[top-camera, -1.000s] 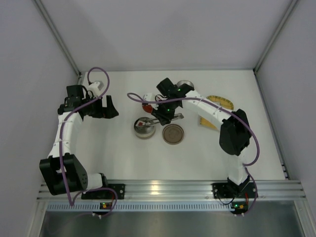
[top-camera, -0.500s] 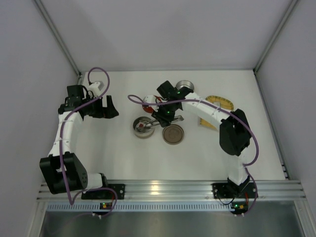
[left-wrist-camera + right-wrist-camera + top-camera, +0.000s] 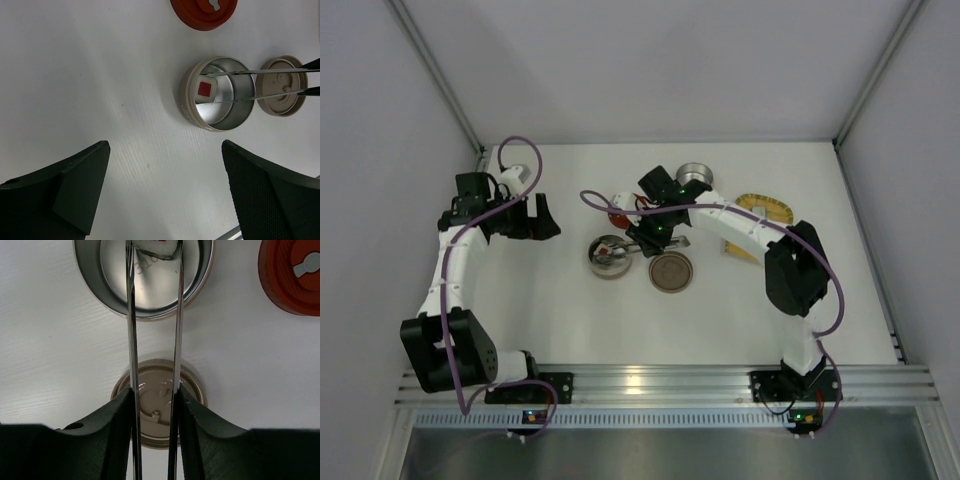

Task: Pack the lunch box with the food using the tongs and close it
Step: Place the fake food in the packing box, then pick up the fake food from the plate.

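The lunch box [image 3: 186, 95] is an open round tin [image 3: 610, 262] near mid-table. My right gripper [image 3: 152, 396] [image 3: 654, 236] is shut on the silver tongs [image 3: 130, 315] [image 3: 260, 72], whose two arms reach over the tin's rim. At their tips, inside the tin, a white food piece with a red square [image 3: 206, 89] [image 3: 156, 247] sits between the arms. My left gripper [image 3: 165, 150] [image 3: 534, 218] hangs open over bare table to the tin's left, with nothing between its fingers.
A beige lid [image 3: 160, 412] [image 3: 671, 271] lies right of the tin, under my right gripper. A red lid [image 3: 290, 275] [image 3: 619, 213] lies behind the tin. A second silver tin [image 3: 692, 176] and a yellow woven mat [image 3: 760, 212] are at the back right.
My right gripper and the tongs have shifted only slightly over the tin. The left arm has not moved.
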### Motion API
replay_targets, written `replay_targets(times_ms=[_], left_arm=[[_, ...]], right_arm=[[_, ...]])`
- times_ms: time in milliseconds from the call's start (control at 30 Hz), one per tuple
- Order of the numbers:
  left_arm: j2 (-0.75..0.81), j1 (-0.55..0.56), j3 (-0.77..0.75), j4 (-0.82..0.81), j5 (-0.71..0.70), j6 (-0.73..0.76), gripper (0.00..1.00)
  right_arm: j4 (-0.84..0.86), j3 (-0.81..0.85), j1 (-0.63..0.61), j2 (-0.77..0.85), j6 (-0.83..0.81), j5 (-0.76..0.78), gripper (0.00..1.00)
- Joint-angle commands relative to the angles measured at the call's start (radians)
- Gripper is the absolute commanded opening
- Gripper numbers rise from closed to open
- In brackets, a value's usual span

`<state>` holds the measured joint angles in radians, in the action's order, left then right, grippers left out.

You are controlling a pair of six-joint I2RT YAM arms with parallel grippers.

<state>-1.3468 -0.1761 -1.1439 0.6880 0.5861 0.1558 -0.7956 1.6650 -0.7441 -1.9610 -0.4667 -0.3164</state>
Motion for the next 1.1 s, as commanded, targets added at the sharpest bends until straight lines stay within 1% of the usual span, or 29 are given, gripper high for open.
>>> replay_targets(times_ms=[0,100,133,233,400,1067], left_arm=[[-0.003,-0.005,0.007,-0.045,0.017,0.005,0.98],[-0.003,-0.005,0.009,-0.044,0.018,0.005,0.98],[-0.002,-0.005,0.009,-0.045,0.020,0.004,0.98],[-0.002,-0.005,0.009,-0.042,0.018,0.007,0.98],[-0.002,-0.005,0.001,-0.038,0.017,0.007,0.98],[0.014,-0.005,-0.014,-0.022,0.021,-0.001,0.98]], right_arm=[[0.076,0.010,-0.026,0.050,0.010,-0.024,0.25],[0.076,0.006,-0.026,0.047,0.011,-0.024,0.30],[0.076,0.006,-0.026,0.048,0.011,-0.026,0.34],[0.076,0.007,-0.028,0.051,0.014,-0.029,0.42],[0.065,0.021,-0.026,0.060,0.014,-0.020,0.49],[0.016,0.045,-0.024,0.162,-0.009,0.020,0.50]])
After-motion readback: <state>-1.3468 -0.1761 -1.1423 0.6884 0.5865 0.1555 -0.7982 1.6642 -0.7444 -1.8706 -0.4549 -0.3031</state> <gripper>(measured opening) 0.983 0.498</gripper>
